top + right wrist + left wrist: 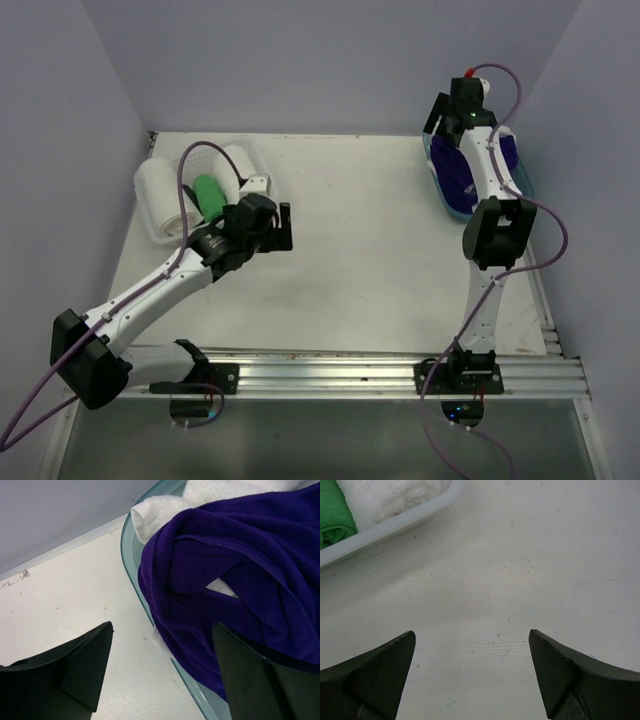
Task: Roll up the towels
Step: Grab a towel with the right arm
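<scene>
At the far left corner of the desk [520, 580], a white basket [395, 522], holding a green towel [210, 195] rolled up between two rolled white towels [163, 197]. Just beside the basket, off its near right side, the left gripper [472, 640], released, fingers spread wide over bare desk, touching nothing. Well apart from the basket, across at the far right, a teal tub [131, 555] with a deep purple towel [240, 570] heaped loose and crumpled in it, draped over the rim on the side facing the basket, and a white towel [155, 510] poking out from under. Hanging at that rim, the right gripper [162, 630], likewise released, one finger over desk, the other over purple cloth, clamping nothing; whether touching the cloth, cannot tell
</scene>
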Controlling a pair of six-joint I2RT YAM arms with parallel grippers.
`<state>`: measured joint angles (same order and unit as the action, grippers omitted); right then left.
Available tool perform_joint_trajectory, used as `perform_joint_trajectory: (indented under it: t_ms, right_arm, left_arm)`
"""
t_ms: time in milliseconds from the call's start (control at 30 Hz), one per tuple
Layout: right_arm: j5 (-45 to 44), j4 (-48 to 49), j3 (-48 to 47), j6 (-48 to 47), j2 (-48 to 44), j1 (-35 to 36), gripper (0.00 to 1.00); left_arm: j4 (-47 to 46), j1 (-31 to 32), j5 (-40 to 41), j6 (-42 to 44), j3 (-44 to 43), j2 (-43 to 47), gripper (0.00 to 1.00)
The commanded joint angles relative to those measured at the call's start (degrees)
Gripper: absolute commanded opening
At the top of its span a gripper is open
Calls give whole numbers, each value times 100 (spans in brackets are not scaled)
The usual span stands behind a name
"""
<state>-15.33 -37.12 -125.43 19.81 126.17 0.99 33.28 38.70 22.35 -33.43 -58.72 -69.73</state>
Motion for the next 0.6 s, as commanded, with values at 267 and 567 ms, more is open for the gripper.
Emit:
perform_joint_trajectory:
  t_ms: [267, 567]
  right_arm:
    - [22, -304, -685, -100, 549, -3, 62]
    - [-75, -322, -825, -171, 742, -29, 52]
  left_arm:
    - [65, 6, 349, -234, -61, 250, 100]
    - [91, 6, 332, -234, -26, 232, 100]
